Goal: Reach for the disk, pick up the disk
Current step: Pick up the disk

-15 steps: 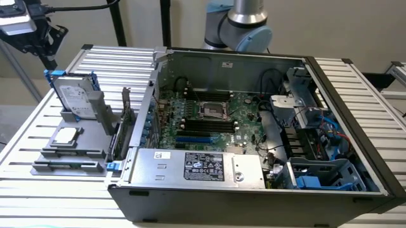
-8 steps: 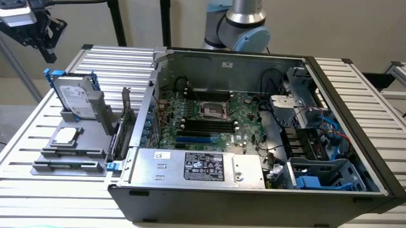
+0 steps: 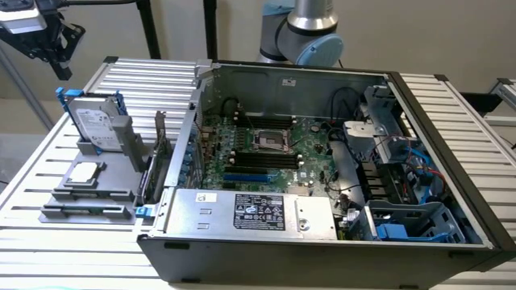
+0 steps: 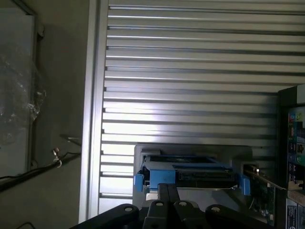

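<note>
Silver-grey disk (image 3: 90, 121), apparently blue-railed

Silver-grey tubular arm (image 3: 313, 18) with pale blue joint cap (image 3: 321, 49), matte black hand (image 4: 167, 190) with round silver pivot screws (image 4: 127, 209), white wrist module (image 3: 20, 25)

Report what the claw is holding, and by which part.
Nothing. The claw is shut with nothing between its jaws, hanging clear of the disk, which stands on edge in the grey holder.

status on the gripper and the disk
Black gripper shut, empty, high above. Silver-grey rectangular hard drive with blue rails upright in grey plastic stand, untouched. Nothing between.
</note>
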{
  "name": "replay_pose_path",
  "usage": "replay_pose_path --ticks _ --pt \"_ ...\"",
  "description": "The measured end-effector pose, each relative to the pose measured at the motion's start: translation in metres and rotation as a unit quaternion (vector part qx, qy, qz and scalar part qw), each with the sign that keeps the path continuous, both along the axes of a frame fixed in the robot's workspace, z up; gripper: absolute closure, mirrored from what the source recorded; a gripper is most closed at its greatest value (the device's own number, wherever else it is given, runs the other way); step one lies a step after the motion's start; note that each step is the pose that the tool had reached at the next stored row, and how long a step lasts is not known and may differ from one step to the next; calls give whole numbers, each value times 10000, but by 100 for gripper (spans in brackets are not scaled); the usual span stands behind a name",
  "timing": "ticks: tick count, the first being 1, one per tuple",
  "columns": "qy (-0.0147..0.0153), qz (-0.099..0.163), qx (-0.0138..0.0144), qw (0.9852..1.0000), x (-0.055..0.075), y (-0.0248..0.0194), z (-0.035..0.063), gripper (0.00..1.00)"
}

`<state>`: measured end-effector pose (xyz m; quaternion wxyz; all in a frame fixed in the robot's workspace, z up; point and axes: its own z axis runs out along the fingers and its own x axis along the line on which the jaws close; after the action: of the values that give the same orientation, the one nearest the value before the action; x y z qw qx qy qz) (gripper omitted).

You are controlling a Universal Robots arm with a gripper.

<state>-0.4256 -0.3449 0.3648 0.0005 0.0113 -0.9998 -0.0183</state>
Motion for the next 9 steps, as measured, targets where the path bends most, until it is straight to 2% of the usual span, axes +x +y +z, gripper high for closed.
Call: replay_pose_path --ticks 9 --pt "0 23 0 10000 0 0 0 89"
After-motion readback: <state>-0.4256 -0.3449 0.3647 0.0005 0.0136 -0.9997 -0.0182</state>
